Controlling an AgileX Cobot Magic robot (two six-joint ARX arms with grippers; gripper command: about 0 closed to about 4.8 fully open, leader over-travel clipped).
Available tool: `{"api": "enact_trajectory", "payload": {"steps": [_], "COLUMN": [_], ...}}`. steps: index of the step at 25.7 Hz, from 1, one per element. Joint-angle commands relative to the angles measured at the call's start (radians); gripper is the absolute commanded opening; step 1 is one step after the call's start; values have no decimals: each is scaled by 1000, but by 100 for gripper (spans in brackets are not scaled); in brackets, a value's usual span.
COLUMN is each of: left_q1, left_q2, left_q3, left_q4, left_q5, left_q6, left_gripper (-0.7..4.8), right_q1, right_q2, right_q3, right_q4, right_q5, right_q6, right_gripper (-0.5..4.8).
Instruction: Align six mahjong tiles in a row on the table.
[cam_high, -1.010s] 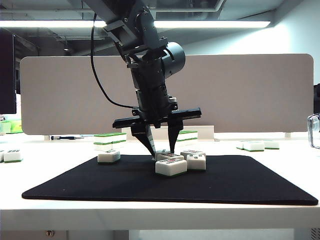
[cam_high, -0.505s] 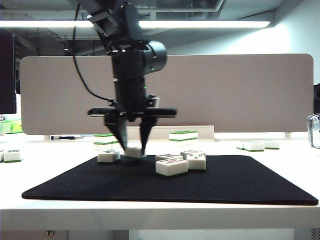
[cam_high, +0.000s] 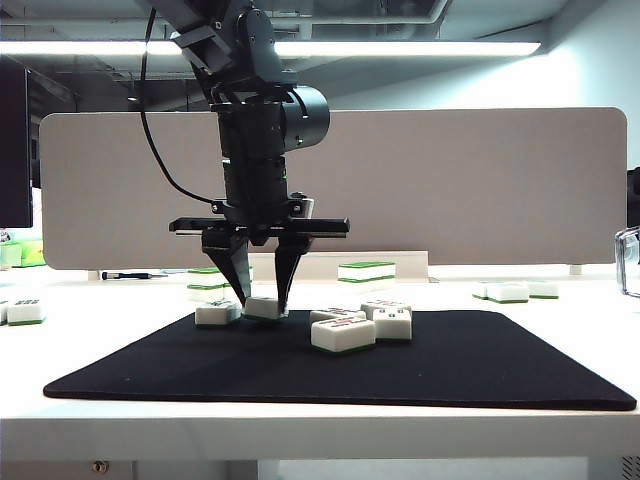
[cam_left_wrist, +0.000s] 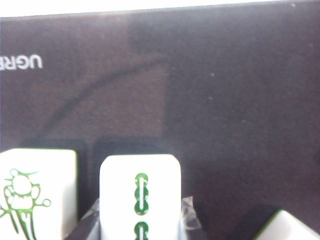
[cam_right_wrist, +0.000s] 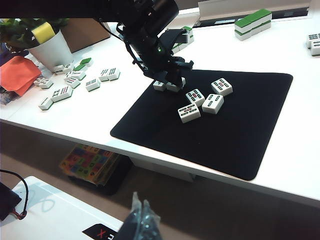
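Note:
My left gripper (cam_high: 262, 305) points straight down over the black mat (cam_high: 480, 370) on the table (cam_high: 300, 425). It is shut on one mahjong tile (cam_high: 265, 308), held low at the mat's surface. In the left wrist view that tile (cam_left_wrist: 140, 195) shows green bamboo marks and sits between the fingertips (cam_left_wrist: 187, 215), right next to another tile (cam_left_wrist: 35, 192). That neighbour (cam_high: 217, 313) lies just left of the held tile. Several more tiles (cam_high: 342, 333) (cam_high: 392, 324) (cam_high: 337, 314) cluster mid-mat. My right gripper (cam_right_wrist: 140, 207) hangs shut and empty, off the table's near edge.
Stacked green-topped tiles (cam_high: 366, 270) (cam_high: 215, 275) stand behind the mat, with loose tiles at the right (cam_high: 508, 291) and left (cam_high: 24, 311). A grey partition (cam_high: 500, 180) closes the back. The right wrist view shows scattered tiles (cam_right_wrist: 75, 80) and a white plant pot (cam_right_wrist: 50, 50).
My left gripper lifted a tile out of the middle cluster, carried it left and lowered it beside the leftmost tile. The right arm has not moved.

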Motion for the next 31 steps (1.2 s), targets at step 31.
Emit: {"api": "enact_trajectory", "payload": {"steps": [31], "left_q1": [-39], "left_q2": [28], "left_q3": [38], "left_q4": [5], "left_q5": [3], "left_q6": [110], "left_gripper": [79], "right_q1": [0], "right_q2": [-12], "right_q3": [3], "right_q4": [13], "right_q5": [1], "right_q6": [-3], "right_gripper": [-1]}}
